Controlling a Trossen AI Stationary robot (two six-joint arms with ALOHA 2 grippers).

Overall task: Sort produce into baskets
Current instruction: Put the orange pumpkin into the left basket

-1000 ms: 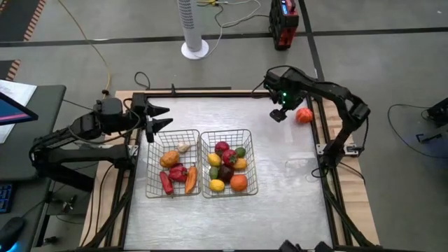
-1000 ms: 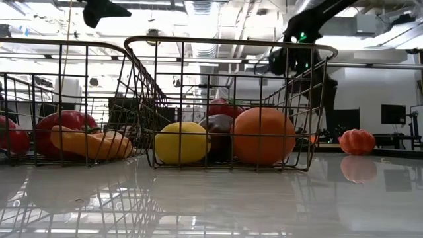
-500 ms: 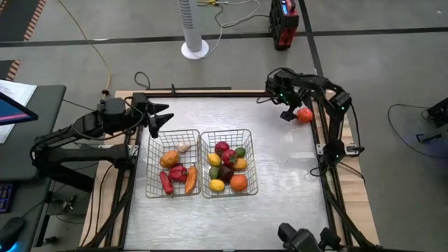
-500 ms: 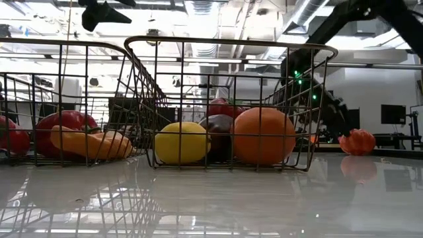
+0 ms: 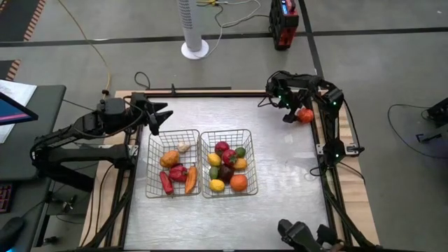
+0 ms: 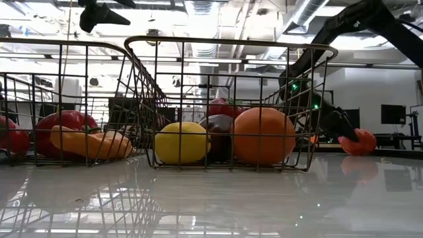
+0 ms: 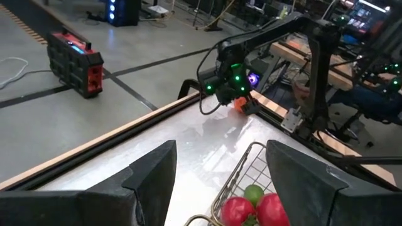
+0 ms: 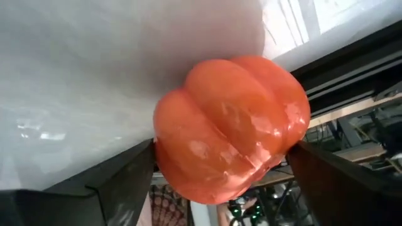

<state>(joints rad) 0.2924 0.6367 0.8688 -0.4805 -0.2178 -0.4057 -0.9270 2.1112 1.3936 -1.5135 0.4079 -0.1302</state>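
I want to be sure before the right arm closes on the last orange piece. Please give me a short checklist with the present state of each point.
1. Orange ribbed piece sits between the right tool's fingers: ok.
2. Right tool open: ok.
3. Fingers touching the piece: cannot tell.
4. Piece resting on the table, near its far right edge: ok.
5. Right-hand basket has room on top: ok.
6. Left tool waits apart, by the left basket: ok.

Off my table, on the floor

A white tower fan [image 5: 194, 28] stands far left; a red-and-black case [image 5: 283, 22] sits far right of it.
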